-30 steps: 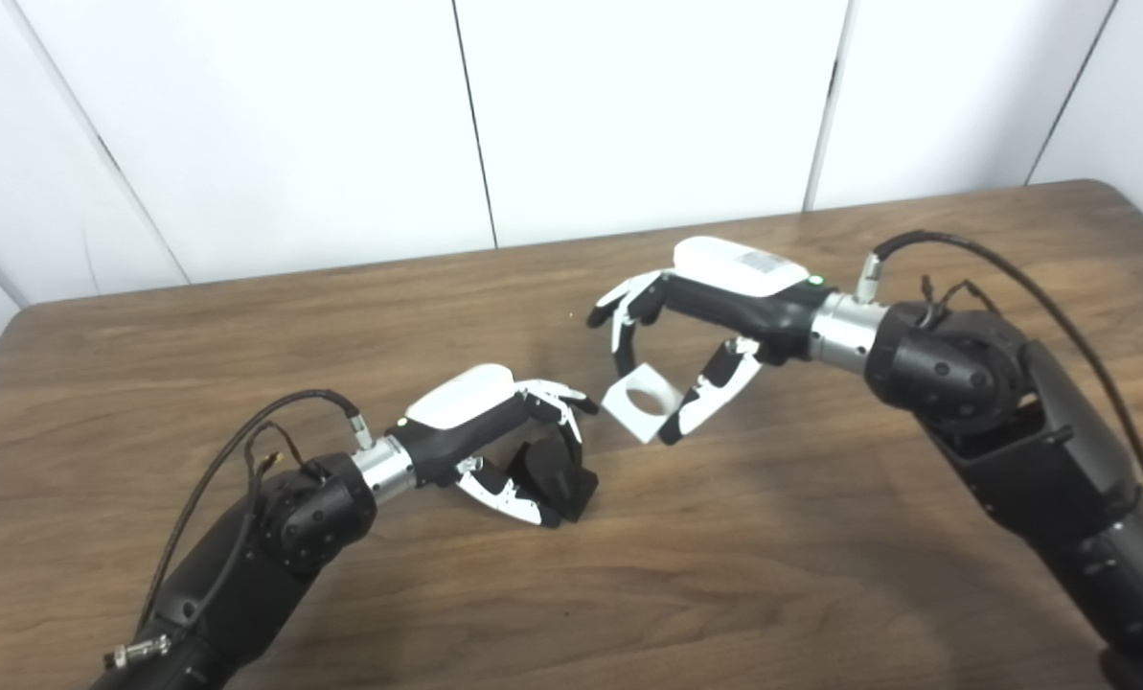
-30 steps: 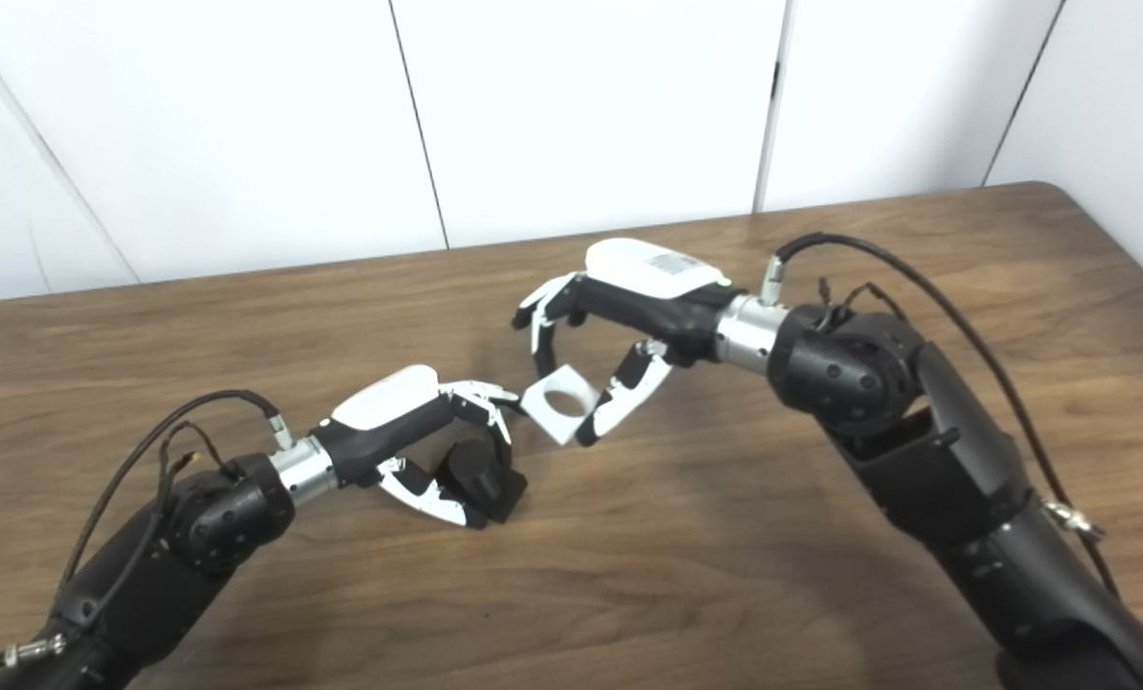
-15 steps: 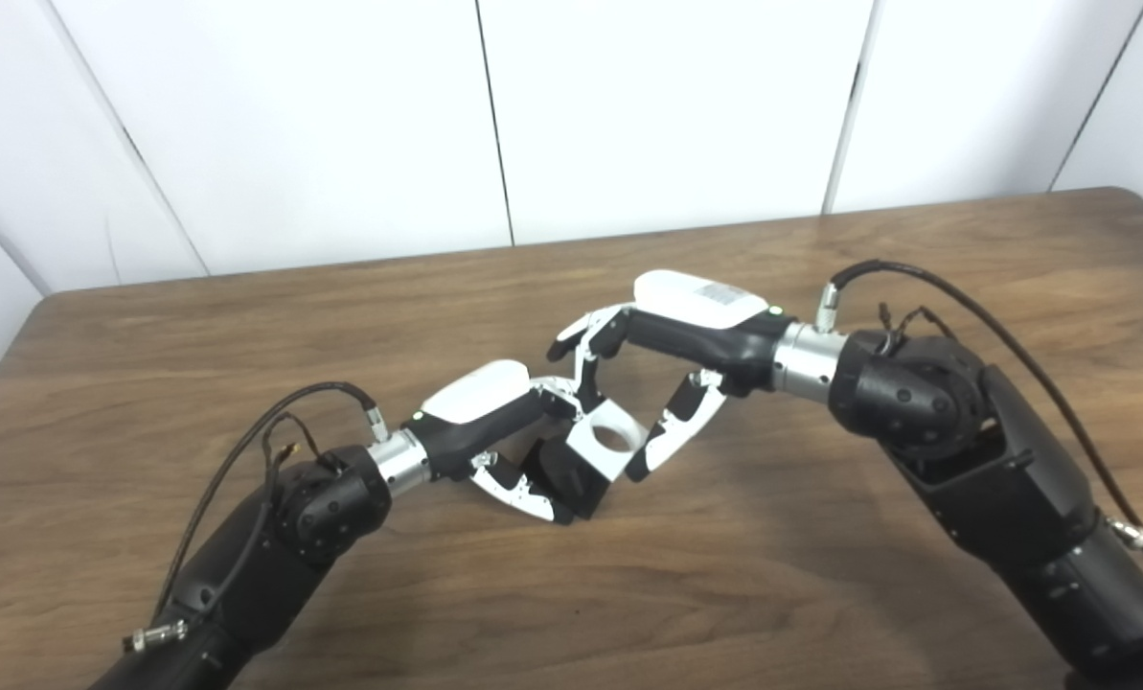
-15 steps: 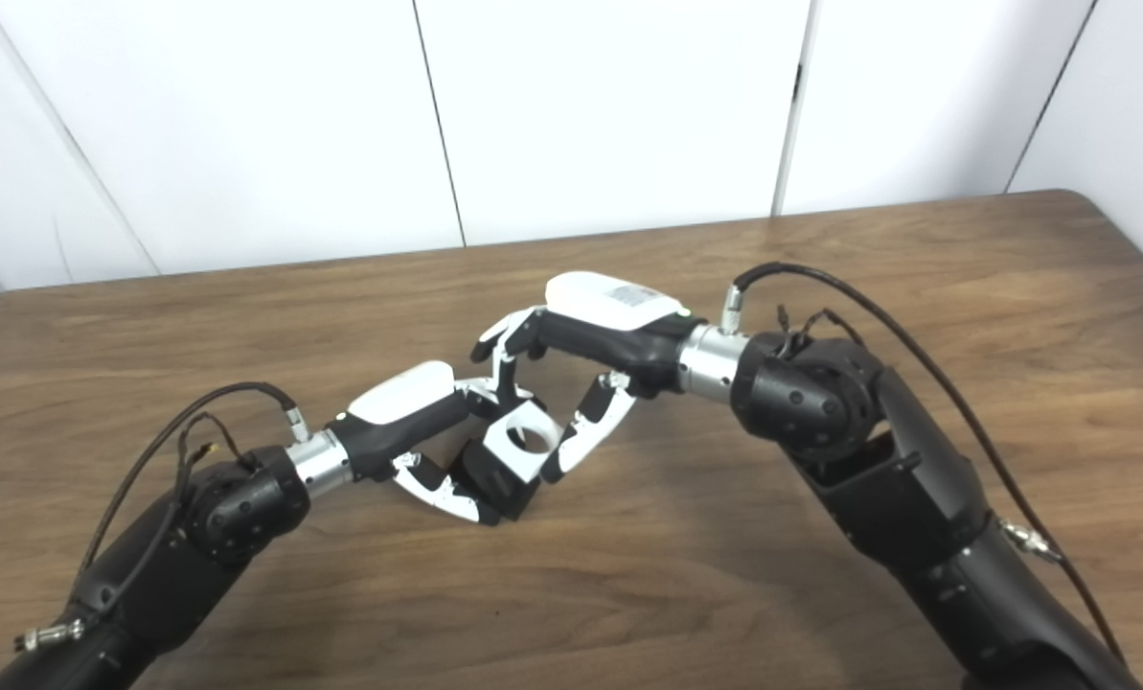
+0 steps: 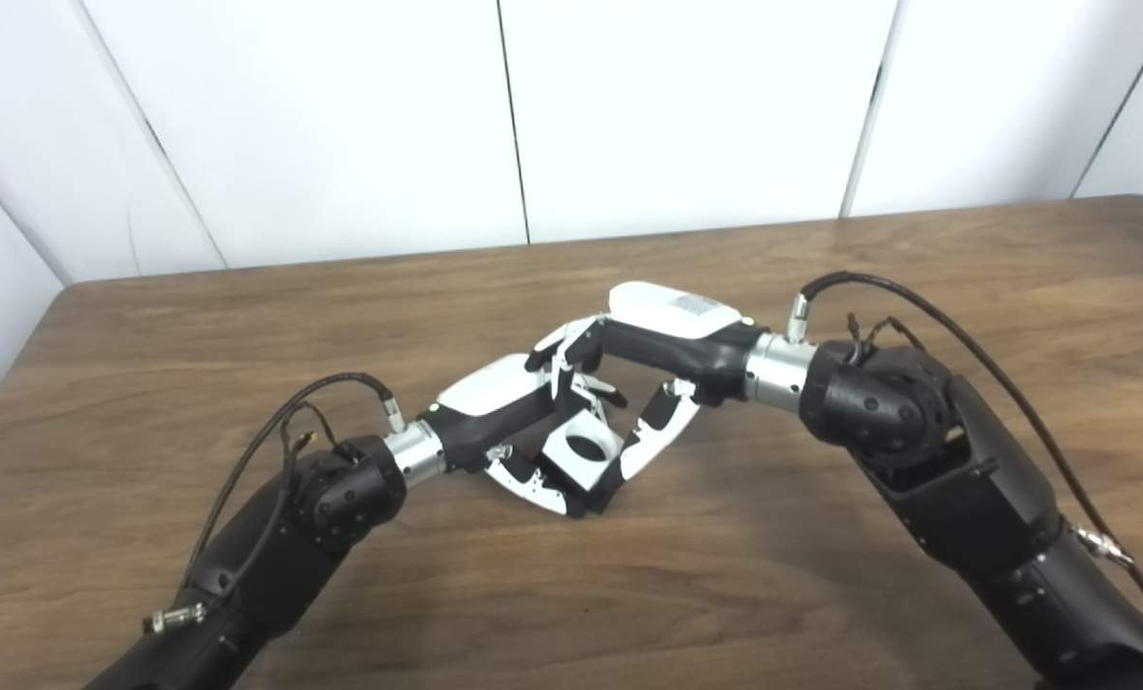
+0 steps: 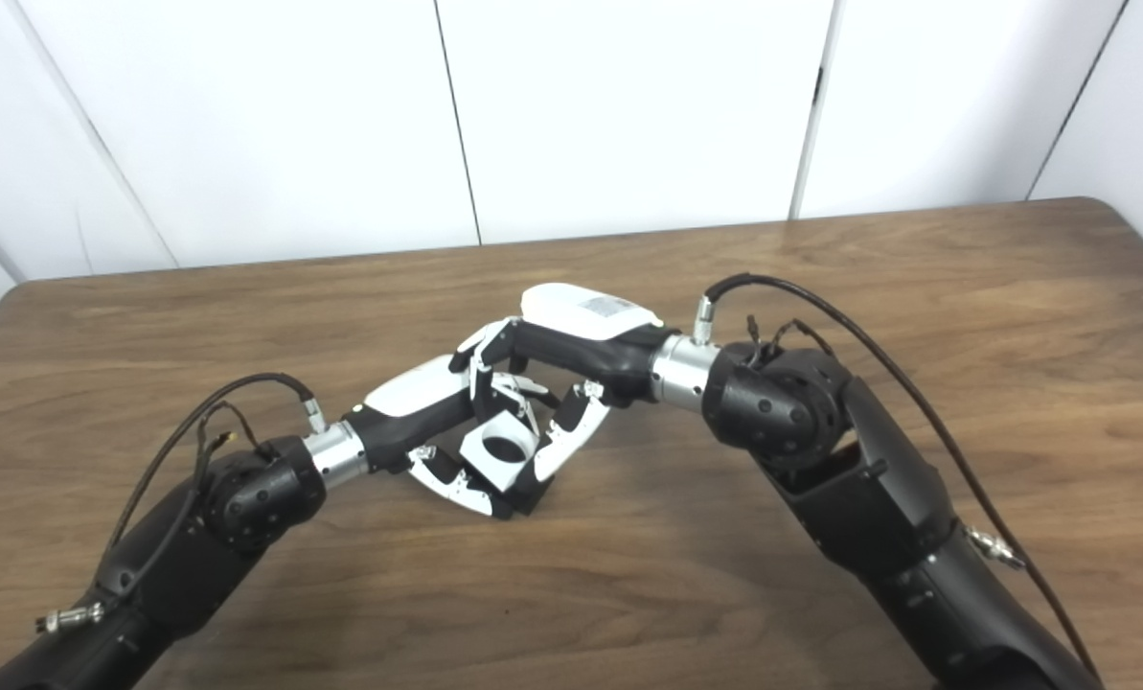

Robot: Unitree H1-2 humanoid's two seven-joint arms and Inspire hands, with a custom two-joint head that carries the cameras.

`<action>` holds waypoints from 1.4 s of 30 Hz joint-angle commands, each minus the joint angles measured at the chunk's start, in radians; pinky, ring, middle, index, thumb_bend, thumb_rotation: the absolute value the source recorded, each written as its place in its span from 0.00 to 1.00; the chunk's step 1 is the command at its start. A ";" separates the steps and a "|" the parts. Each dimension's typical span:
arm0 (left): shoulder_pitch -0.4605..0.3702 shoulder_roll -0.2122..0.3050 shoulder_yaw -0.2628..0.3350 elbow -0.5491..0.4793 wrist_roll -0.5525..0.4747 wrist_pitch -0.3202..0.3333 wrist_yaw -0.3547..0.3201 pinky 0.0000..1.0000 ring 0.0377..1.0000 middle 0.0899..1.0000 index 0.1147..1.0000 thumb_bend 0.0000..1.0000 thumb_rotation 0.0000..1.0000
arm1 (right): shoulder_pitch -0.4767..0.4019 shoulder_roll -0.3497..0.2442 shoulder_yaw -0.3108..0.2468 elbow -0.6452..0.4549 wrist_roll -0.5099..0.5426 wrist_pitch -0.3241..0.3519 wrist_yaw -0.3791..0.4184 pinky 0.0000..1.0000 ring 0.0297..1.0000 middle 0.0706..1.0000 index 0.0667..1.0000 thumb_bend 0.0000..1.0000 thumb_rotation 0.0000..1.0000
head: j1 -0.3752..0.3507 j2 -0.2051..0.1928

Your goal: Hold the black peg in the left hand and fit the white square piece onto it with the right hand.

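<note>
My left hand (image 5: 518,422) is shut on the black peg (image 5: 598,493), holding it low over the table near the middle. The peg is mostly hidden behind the white piece and the fingers. My right hand (image 5: 628,383) is shut on the white square piece (image 5: 582,453), which has a round hole in its face. The white piece sits right against the black peg, between the left hand's fingers. I cannot tell how far the peg is inside the hole. The same shows in the right eye view, with the white piece (image 6: 501,448) between both hands.
The brown wooden table (image 5: 820,268) stretches around both arms. White wall panels (image 5: 676,105) stand behind its far edge. Black cables loop off both wrists.
My right hand has carried the white square piece left, from beside the left hand to right against the black peg. The camera view has also shifted a little.
</note>
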State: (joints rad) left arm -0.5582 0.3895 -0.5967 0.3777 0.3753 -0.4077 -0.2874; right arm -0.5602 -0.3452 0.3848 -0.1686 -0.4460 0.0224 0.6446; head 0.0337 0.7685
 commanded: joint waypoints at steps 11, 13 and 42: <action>0.076 -0.007 -0.076 0.074 0.081 0.101 -0.138 0.79 0.87 0.84 0.42 0.52 0.07 | -0.056 0.007 -0.007 0.032 0.004 -0.044 -0.039 0.67 0.81 0.79 0.44 0.51 0.14 | 0.000 0.006; 0.076 -0.006 -0.077 0.072 0.083 0.102 -0.138 0.80 0.88 0.84 0.42 0.52 0.07 | -0.055 0.005 -0.008 0.038 0.006 -0.049 -0.043 0.67 0.81 0.79 0.44 0.51 0.14 | 0.000 0.008; 0.077 -0.004 -0.075 0.049 0.063 0.117 -0.150 0.77 0.86 0.83 0.42 0.52 0.07 | -0.049 -0.026 -0.003 0.064 -0.008 -0.066 -0.037 0.69 0.81 0.79 0.44 0.51 0.14 | 0.009 0.026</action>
State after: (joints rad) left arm -0.5566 0.3868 -0.5966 0.3638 0.3693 -0.3856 -0.2862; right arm -0.5687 -0.3529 0.3865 -0.0981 -0.4507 -0.0198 0.6094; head 0.0429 0.7931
